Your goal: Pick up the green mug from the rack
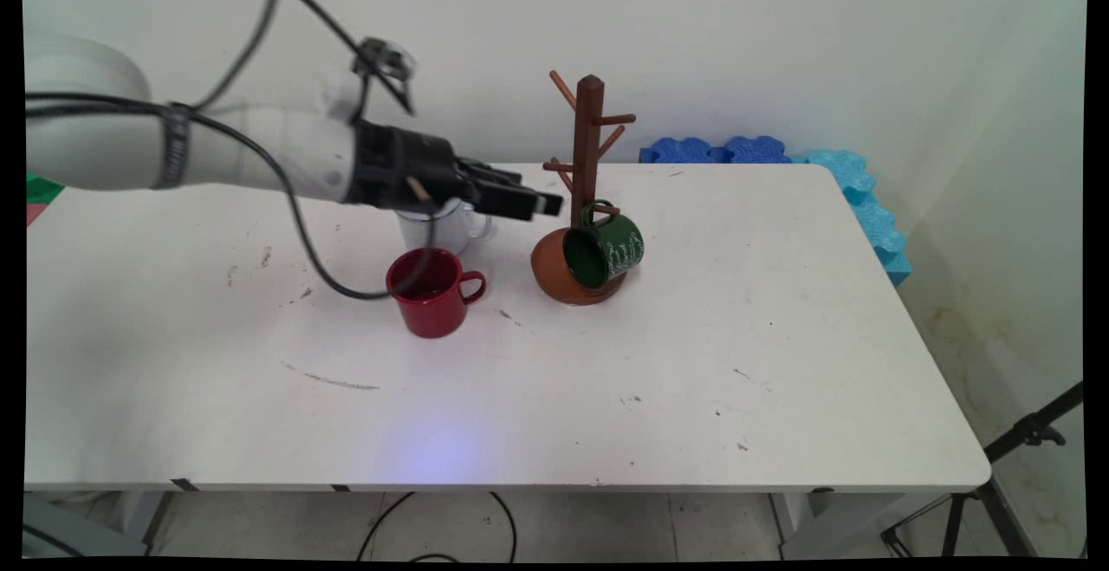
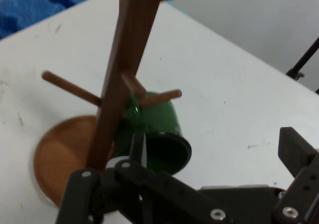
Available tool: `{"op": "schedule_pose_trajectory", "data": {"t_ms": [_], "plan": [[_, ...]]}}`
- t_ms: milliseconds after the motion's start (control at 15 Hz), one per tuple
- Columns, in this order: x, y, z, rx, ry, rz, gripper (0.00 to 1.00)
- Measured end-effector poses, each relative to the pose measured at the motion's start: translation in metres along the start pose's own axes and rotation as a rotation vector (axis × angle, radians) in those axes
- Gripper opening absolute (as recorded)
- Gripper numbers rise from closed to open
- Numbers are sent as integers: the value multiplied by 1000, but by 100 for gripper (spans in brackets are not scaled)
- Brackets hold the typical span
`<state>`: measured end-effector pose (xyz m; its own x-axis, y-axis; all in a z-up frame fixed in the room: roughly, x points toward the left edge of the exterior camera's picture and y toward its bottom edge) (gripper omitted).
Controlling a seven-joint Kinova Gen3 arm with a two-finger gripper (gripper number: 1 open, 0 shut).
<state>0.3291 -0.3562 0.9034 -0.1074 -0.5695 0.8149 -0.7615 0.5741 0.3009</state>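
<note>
My gripper [image 1: 537,194] reaches in level from the left, open, with its tips just left of a brown wooden mug tree [image 1: 587,142]. A dark green mug [image 1: 606,250] hangs by its handle on a low peg, mouth facing the camera, over the tree's round base [image 1: 554,281]. In the hand view the green mug [image 2: 162,129] hangs just beyond my gripper [image 2: 214,139], whose fingers [image 2: 137,149] hold nothing. A red mug [image 1: 433,291] stands on the table below my wrist. Behind it a white mug [image 1: 444,229] is partly hidden by the hand.
Blue foam blocks [image 1: 745,151] lie along the table's far right edge and down its right side. A black tripod leg [image 1: 1031,432] stands on the floor at lower right. A black cable [image 1: 295,207] loops down from the arm to the red mug.
</note>
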Motion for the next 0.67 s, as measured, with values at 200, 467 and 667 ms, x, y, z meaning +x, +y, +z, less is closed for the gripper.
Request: {"op": "schedule_pose_trajectory", "data": {"t_ms": [200, 467, 667], "plan": [[-5, 11, 25, 45, -46, -23, 100], [-12, 20, 51, 82, -89, -30, 100], [-16, 26, 64, 94, -109, -31, 100]]}}
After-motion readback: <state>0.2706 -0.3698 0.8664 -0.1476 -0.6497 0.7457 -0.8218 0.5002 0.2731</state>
